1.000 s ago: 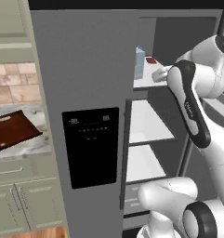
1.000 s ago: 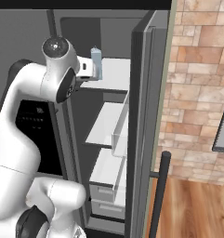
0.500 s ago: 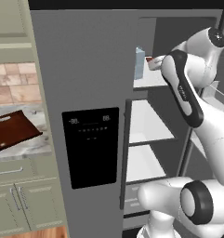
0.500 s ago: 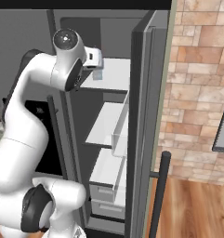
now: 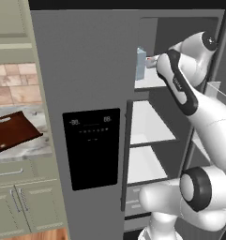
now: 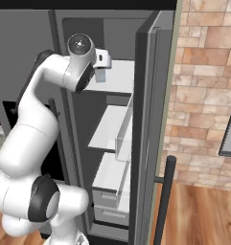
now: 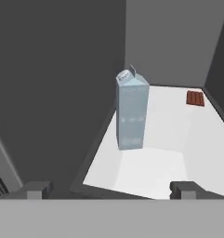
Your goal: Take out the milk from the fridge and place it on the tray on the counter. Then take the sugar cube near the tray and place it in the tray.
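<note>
The milk (image 7: 132, 111) stands upright near the left front of an upper white shelf in the fridge (image 5: 86, 70), whose right door is swung open. My gripper (image 7: 109, 190) is open, short of the shelf's front edge and looking down at the carton, with nothing between its fingers. From the bases, the milk (image 5: 140, 63) shows behind the left door's edge, and my hand (image 6: 102, 60) is at shelf height just over it. The dark red-brown tray (image 5: 13, 131) lies on the counter (image 5: 25, 147) at left. A tiny pale speck (image 5: 36, 112) by the tray's far corner may be the sugar cube.
A small brown bar (image 7: 195, 98) lies at the back right of the same shelf. The open fridge door (image 6: 150, 95) with its shelf bins stands close on the right. Lower white shelves (image 5: 149, 124) and drawers sit under my arm. A black post (image 6: 164, 201) rises at right.
My arm has risen and swung its upper joints towards the upper shelf, bringing the hand closer to the milk. The jaws stay open. Milk and tray have not moved.
</note>
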You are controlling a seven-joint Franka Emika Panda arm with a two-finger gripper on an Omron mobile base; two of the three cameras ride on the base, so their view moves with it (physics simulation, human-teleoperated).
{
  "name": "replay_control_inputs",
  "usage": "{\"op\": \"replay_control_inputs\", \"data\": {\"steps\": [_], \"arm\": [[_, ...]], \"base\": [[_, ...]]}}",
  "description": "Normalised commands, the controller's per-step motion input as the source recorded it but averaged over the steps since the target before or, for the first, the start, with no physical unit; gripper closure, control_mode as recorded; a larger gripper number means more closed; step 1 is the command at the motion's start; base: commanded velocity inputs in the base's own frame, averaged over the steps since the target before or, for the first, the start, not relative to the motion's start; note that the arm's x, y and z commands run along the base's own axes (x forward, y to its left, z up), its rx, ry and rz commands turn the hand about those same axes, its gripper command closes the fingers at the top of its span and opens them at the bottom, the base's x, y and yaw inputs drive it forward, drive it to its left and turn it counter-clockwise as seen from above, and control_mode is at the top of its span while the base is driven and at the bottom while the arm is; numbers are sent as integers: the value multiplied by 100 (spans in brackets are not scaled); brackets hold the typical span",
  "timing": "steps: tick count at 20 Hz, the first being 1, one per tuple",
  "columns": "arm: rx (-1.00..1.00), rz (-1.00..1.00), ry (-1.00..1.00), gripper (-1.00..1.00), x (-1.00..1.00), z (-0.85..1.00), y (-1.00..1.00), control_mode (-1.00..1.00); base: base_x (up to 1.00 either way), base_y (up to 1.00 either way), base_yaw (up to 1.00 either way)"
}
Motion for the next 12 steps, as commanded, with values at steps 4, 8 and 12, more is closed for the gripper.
{"op": "replay_control_inputs", "data": {"steps": [4,8,12], "arm": [[1,12,4,-100,50,0,-9,-100],[0,10,6,-100,54,3,0,-100],[0,6,3,-100,38,4,0,-100]], "base": [[0,0,0],[0,0,0],[0,0,0]]}}
